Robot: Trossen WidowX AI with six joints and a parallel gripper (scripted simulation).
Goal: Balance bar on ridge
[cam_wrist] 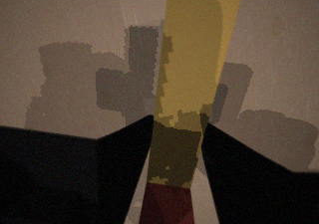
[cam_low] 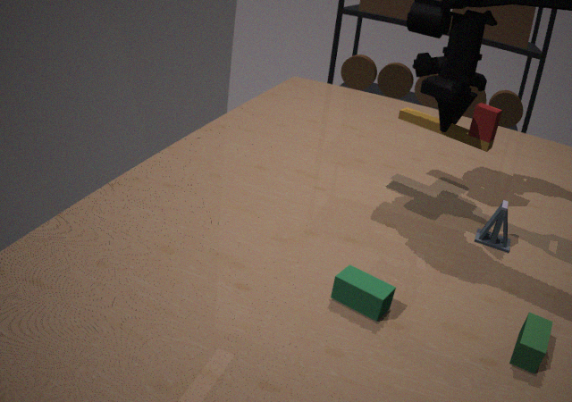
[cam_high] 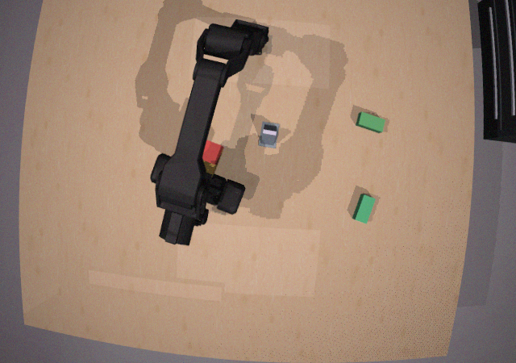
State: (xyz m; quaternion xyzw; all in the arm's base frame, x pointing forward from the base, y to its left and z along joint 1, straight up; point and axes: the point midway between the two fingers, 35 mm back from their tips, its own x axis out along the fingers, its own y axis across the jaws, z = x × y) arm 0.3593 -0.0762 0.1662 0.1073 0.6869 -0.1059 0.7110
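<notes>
Bar (cam_high: 210, 168) (cam_low: 420, 120) (cam_wrist: 188, 60): yellow | red block (cam_high: 213, 152) (cam_low: 484, 122) (cam_wrist: 166, 204) on one end | gripped, aloft

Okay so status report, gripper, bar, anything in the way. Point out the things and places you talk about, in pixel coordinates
Gripper (cam_low: 444, 129) (cam_wrist: 177, 124) shut on yellow bar (cam_high: 210, 168) (cam_low: 417, 117) (cam_wrist: 191, 50). Bar clear of the table, red block (cam_high: 213, 152) (cam_low: 483, 122) (cam_wrist: 166, 204) on one end. Ridge (cam_high: 269, 133) (cam_low: 505, 205) unloaded; nothing seen blocking it, both green blocks (cam_high: 370, 122) (cam_high: 364, 208) (cam_low: 363, 291) (cam_low: 531, 342) well aside.

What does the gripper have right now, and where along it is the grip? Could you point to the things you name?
The gripper (cam_low: 444, 129) (cam_wrist: 177, 124) holds the yellow bar (cam_low: 417, 117) (cam_wrist: 191, 50) across its width, partway along, just beside the red block (cam_high: 213, 152) (cam_low: 484, 121) (cam_wrist: 166, 204) on one end.
</notes>
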